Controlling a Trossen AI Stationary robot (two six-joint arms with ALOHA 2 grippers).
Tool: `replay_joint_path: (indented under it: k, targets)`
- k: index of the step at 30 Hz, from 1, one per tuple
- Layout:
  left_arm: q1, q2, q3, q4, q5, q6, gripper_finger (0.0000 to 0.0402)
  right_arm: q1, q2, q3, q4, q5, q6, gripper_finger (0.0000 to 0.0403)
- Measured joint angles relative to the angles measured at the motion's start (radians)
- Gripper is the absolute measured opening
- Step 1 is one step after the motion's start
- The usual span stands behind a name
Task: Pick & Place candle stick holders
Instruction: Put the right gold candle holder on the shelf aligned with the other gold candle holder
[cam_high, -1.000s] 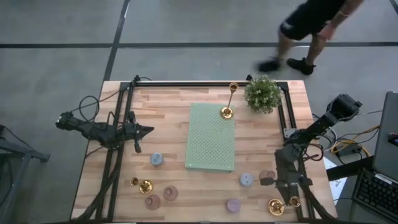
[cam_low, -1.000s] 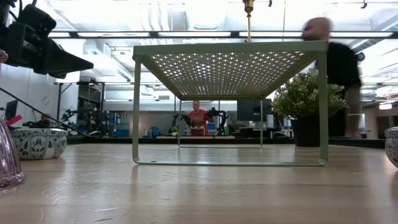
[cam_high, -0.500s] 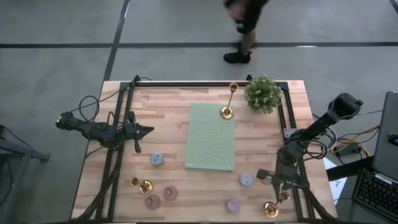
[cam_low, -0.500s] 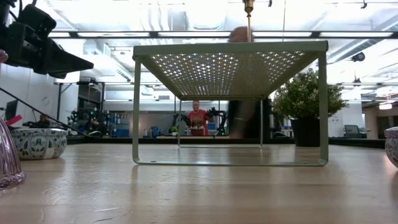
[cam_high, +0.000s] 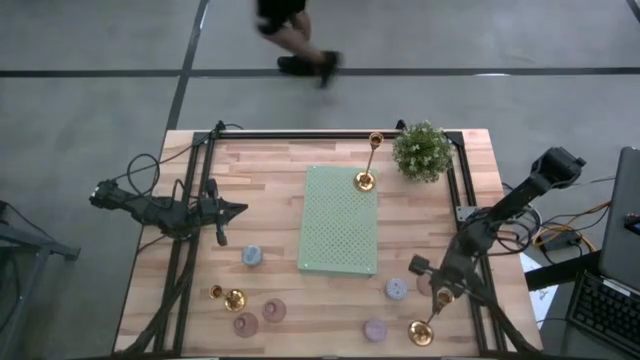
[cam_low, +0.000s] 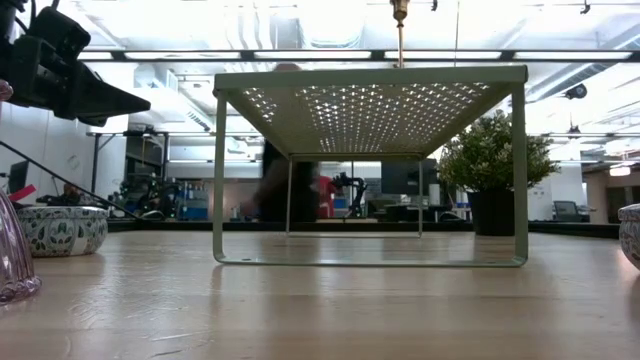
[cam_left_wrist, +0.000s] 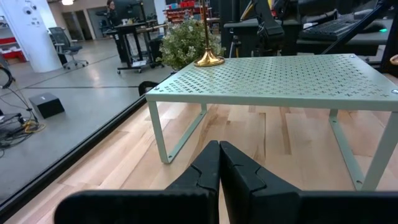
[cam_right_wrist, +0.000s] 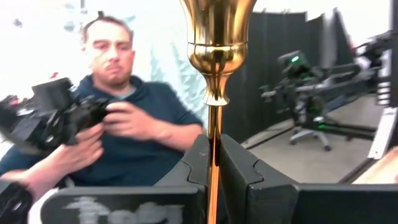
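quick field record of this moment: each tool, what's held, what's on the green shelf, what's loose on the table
right tool: shut on the stem of a tall gold candlestick, near the table's front right
left tool: shut, holds nothing, left of the green perforated shelf
on shelf: second tall gold candlestick, at the far corner by the potted plant
loose, left front: blue-grey cup, small gold holder, two pink cups
loose, right front: blue-grey cup, lavender cup, pink cup
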Motion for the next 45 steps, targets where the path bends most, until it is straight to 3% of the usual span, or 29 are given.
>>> replay_joint_path:
  k: [10,16,20,26,30,34,41,45]
  targets:
    - [0.0,0.0,0.0,0.0,0.0,0.0,0.0014,-0.006,-0.065,0.0,-0.049,0.258,-0.077,0.0013]
    - [0.0,0.0,0.0,0.0,0.0,0.0,0.0014,-0.007,-0.121,0.006,-0.124,0.356,-0.093,0.0013]
    - [0.0,0.0,0.0,0.0,0.0,0.0,0.0014,-0.007,-0.152,0.074,-0.256,0.388,-0.09,0.0013]
    - [0.0,0.0,0.0,0.0,0.0,0.0,0.0014,-0.007,-0.169,0.245,-0.611,0.551,-0.098,0.0013]
    - [0.0,0.0,0.0,0.0,0.0,0.0,0.0014,-0.007,-0.172,0.337,-0.743,0.585,-0.132,0.0013]
    - [0.0,0.0,0.0,0.0,0.0,0.0,0.0014,-0.008,-0.178,0.389,-0.764,0.596,-0.139,0.0013]
    - [0.0,0.0,0.0,0.0,0.0,0.0,0.0014,-0.012,-0.189,0.421,-0.77,0.78,-0.166,0.0013]
    - [0.0,0.0,0.0,0.0,0.0,0.0,0.0014,-0.032,-0.191,0.452,-0.806,0.833,-0.216,0.0013]
